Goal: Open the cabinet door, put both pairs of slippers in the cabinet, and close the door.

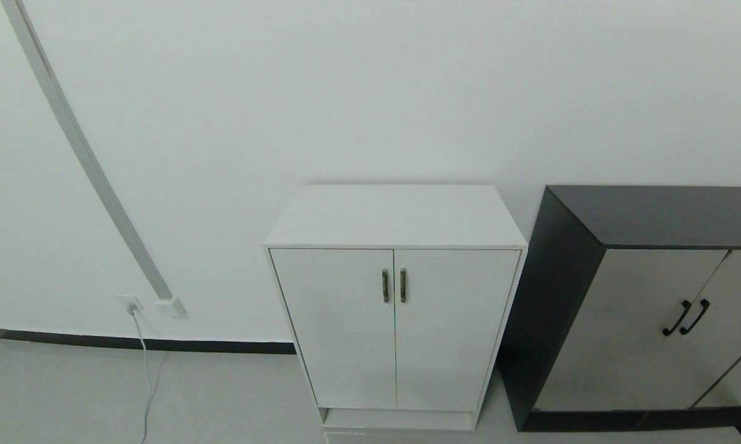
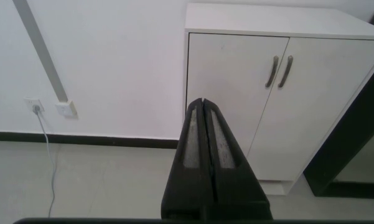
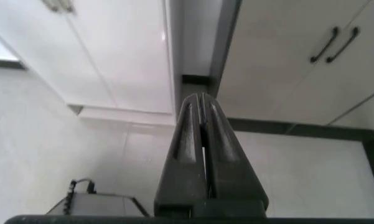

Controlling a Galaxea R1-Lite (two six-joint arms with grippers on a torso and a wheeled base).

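Cabinet (image 1: 395, 308): lower centre; we found it shut.
Left end effector (image 2: 203, 107): fingers together.
Right end effector (image 3: 203, 99): fingers together.
Risk: we judged closed fingers could glance off the handles (image 1: 394, 285).

Head camera sits high, facing forward and down at the white cabinet (image 1: 395, 327) and dark cabinet (image 1: 629, 333) against the wall, mid-range. Left wrist camera is lower and looks along the left tool (image 2: 203, 102) at the white cabinet's front. Right wrist camera is low over the floor (image 3: 62, 143), close in, aimed past the right tool (image 3: 201, 98) at the gap between both cabinets. All three views share the white cabinet's doors.
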